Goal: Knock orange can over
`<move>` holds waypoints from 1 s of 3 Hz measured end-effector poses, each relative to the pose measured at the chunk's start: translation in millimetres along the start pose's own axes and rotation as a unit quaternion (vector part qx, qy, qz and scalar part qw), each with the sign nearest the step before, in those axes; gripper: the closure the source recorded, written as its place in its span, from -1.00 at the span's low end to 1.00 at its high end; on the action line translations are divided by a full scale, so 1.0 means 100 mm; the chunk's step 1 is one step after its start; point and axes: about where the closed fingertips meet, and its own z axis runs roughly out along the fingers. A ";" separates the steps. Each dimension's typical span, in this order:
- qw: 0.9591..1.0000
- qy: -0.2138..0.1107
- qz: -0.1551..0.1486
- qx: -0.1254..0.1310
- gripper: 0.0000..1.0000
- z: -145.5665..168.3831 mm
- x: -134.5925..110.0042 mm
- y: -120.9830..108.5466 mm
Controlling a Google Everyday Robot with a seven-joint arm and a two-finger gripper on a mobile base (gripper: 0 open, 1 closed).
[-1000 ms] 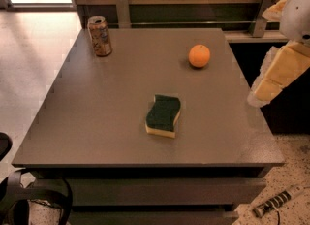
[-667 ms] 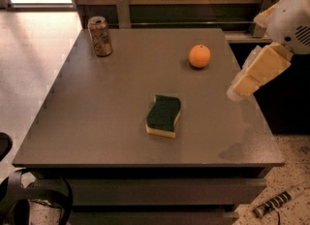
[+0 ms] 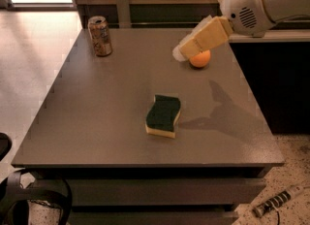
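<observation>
The orange can [image 3: 100, 36] stands upright near the far left corner of the grey table [image 3: 106, 107]. It has an orange-brown patterned label and a silver top rim. My gripper [image 3: 180, 53] reaches in from the upper right on a white arm and hangs above the table's far right part, just in front of the round orange fruit [image 3: 201, 59]. The gripper is well to the right of the can, more than half of the table's width away.
A green sponge with a yellow underside [image 3: 163, 115] lies near the table's middle, towards the front. A dark counter [image 3: 271, 73] stands to the right of the table. Cables lie on the floor at the lower left and lower right.
The arm has swung left and up from the table's right edge to over the far right part of the table, partly covering the fruit. The can, fruit and sponge have not moved.
</observation>
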 end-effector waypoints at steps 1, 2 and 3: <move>0.995 -0.086 -0.001 0.044 -1.00 0.20 -0.51 -0.28; 0.994 -0.090 -0.001 0.054 -1.00 0.17 -0.53 -0.32; 0.993 -0.094 0.010 0.064 -1.00 0.24 -0.56 -0.46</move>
